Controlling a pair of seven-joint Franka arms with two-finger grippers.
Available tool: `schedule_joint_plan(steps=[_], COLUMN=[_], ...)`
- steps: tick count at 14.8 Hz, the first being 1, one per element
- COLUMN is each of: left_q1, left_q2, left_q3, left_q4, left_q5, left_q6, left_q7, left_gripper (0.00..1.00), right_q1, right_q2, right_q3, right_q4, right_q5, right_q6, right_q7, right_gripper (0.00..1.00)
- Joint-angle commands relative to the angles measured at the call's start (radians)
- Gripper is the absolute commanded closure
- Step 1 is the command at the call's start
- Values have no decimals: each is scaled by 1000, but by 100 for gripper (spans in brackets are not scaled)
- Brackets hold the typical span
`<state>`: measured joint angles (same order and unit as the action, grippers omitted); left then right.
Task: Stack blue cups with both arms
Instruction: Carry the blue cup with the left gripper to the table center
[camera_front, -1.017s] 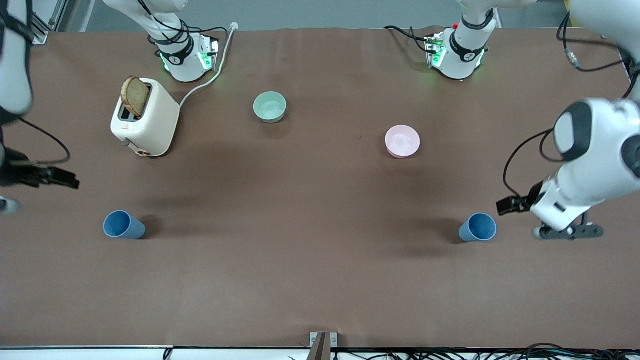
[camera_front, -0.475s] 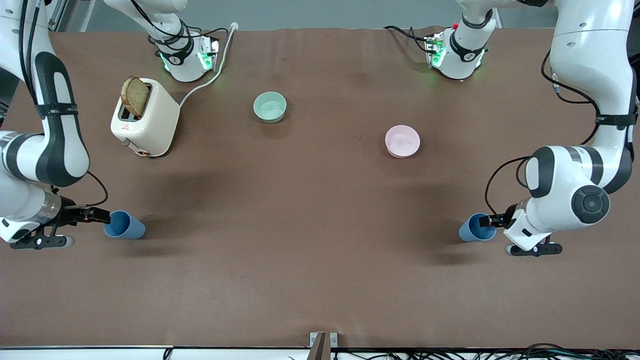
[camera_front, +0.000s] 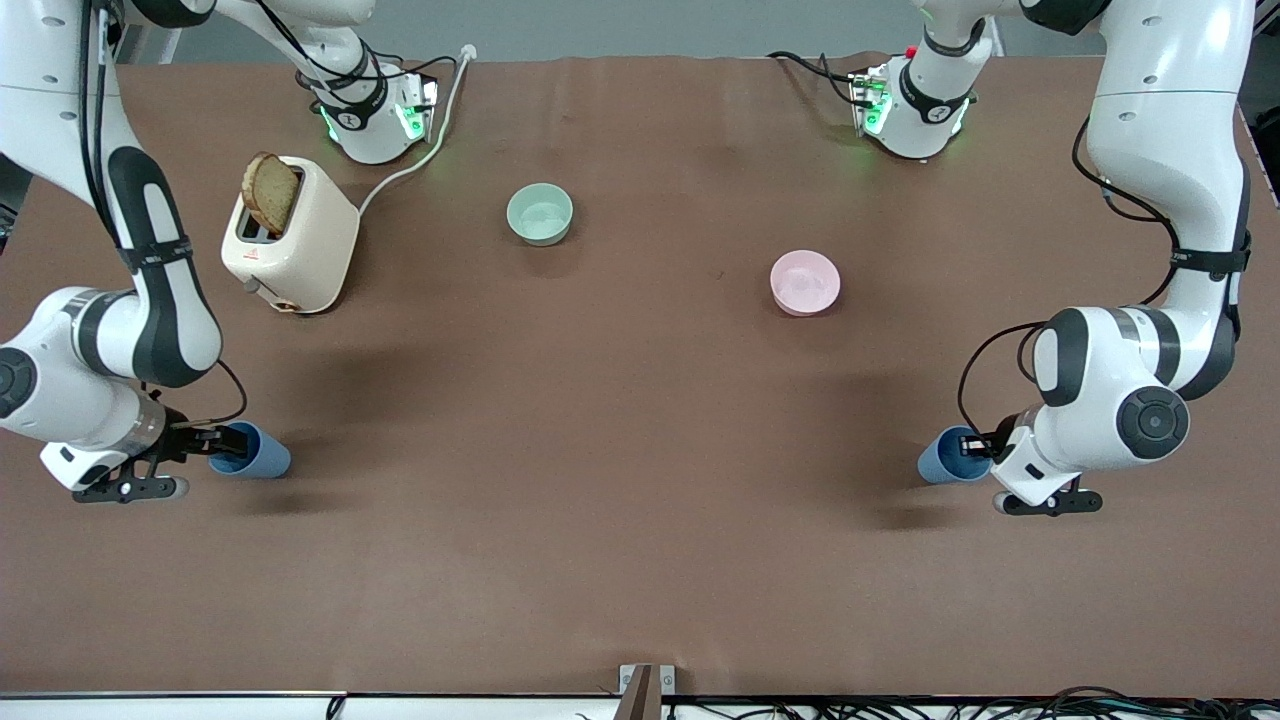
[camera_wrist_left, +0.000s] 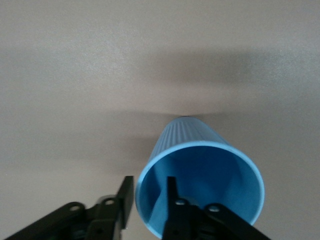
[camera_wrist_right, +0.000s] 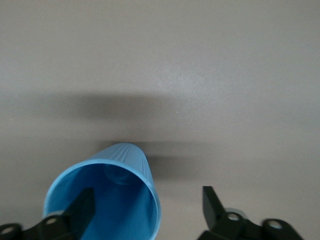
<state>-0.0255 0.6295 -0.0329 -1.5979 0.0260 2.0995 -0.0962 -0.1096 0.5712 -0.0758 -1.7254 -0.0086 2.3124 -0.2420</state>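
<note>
Two blue cups stand upright on the brown table, at about the same distance from the front camera. One cup (camera_front: 265, 458) is at the right arm's end. My right gripper (camera_front: 222, 438) is open and low over its rim. In the right wrist view the right gripper (camera_wrist_right: 147, 205) has one finger (camera_wrist_right: 85, 206) inside the cup (camera_wrist_right: 112, 165) and the other outside. The other cup (camera_front: 938, 462) is at the left arm's end. My left gripper (camera_front: 975, 443) straddles its rim. In the left wrist view the left gripper (camera_wrist_left: 148, 195) is narrowly open around the wall of that cup (camera_wrist_left: 192, 137), not clamped.
A cream toaster (camera_front: 300, 250) with a slice of bread (camera_front: 270, 192) stands near the right arm's base. A mint-green bowl (camera_front: 540, 213) and a pink bowl (camera_front: 805, 282) sit farther from the front camera than the cups, between the two arms.
Both arms have swung in from the table's ends and come down to the cups. Each gripper now has one finger inside its cup's rim. The cups have not moved.
</note>
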Motion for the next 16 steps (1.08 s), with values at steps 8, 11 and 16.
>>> schedule_joint_plan(steps=[8,11,16], left_q1=[-109,-244,-444], left_q2=[-116,-88,5], left_q3=[-198,-248,-248], left_q4=[27,29,46], left_q5=[-3,11,9], left_q6=[-96,-82,11], left_q7=[-347,-599,-891], left_gripper=[100,100,100], right_q1=[-9,-4,27], right_q2=[13,-40,-106], right_q3=[11,14,17], right_q4=[9,87,216], right_q5=[-5,-5,159], right_q6=[-5,-173,-424], right_q7=[-5,3,52], right_gripper=[100,100,100])
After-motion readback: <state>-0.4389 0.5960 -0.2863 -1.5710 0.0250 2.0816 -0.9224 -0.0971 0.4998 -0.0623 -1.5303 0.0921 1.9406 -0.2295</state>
